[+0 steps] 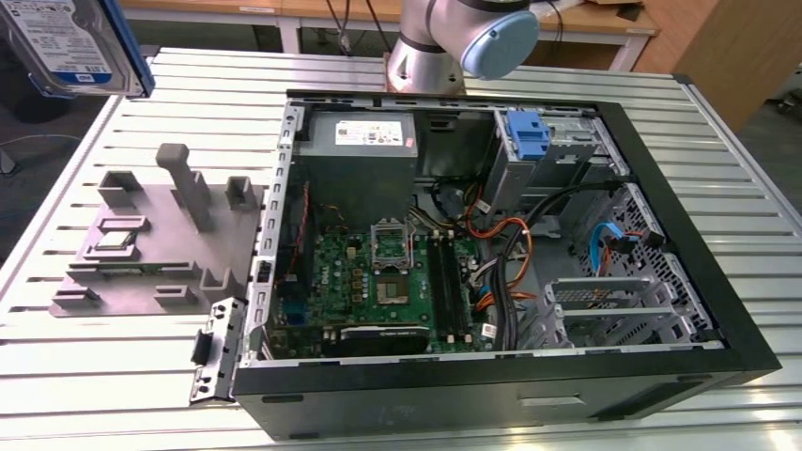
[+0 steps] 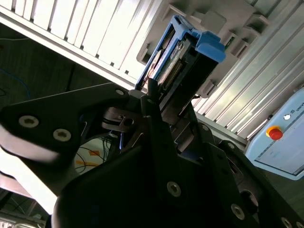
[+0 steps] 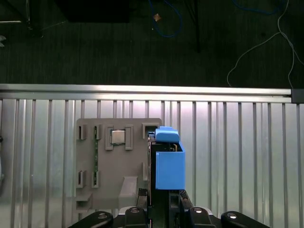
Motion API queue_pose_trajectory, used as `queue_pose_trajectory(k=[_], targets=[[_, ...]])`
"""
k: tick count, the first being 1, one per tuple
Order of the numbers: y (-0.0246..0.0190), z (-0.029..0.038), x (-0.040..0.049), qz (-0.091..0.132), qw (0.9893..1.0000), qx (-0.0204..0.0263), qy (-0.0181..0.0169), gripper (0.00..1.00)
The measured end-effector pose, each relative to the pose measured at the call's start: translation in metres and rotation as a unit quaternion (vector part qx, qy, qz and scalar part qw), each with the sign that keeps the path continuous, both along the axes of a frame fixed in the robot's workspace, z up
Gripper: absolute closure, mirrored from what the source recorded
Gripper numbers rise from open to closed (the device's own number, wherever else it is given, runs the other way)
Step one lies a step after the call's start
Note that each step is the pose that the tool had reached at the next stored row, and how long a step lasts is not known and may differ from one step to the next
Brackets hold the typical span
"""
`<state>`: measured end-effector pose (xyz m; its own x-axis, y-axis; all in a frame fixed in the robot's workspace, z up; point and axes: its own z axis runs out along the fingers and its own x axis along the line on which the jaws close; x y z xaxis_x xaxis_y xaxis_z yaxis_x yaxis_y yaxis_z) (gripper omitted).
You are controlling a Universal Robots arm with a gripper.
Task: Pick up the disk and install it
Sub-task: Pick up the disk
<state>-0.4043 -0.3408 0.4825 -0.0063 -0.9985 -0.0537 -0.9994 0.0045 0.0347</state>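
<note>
1. At the exterior view's far left, high in the top corner: the disk (image 1: 69,42), label side showing, a blue rail along one edge, lifted well clear of the slatted metal table (image 1: 113,376).
2. Gripped edge-on in both wrist views: gripper (image 3: 161,211) clamped tight on the disk (image 3: 168,166), black fingers (image 2: 152,102) pressing its two flat sides, blue rail and connector end (image 2: 190,52) pointing away from the wrist.
3. Below, resting on the table: a grey moulded fixture (image 1: 157,244) with upright posts and slots, and a small square chip (image 1: 119,235) seated in one pocket. In the first wrist view, held above one edge of that fixture (image 3: 118,166), apart from it.
4. In the middle: an open computer case (image 1: 439,399) lying on its side, with a green motherboard (image 1: 376,282) on its floor and a grey power supply box (image 1: 363,132) against the far wall.
5. Just behind the case: the arm's base (image 1: 445,42).
6. Toward the exterior view's right, inside the case: a bare blue bracket (image 1: 532,136) standing in the far corner bay, orange and blue cables, and a metal drive cage (image 1: 614,305) nearer the front.
</note>
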Motion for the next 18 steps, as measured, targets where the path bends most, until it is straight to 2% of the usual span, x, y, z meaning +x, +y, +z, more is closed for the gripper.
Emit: queue_pose_trajectory(k=[8,15,18], targets=[[0.0000,0.0000,0.0124,0.000,1.0000,0.0000,0.0000,0.65],[0.0000,0.0000,0.0137,0.000,1.0000,0.0000,0.0000,0.65],[0.0000,0.0000,0.0184,0.000,1.0000,0.0000,0.0000,0.65]])
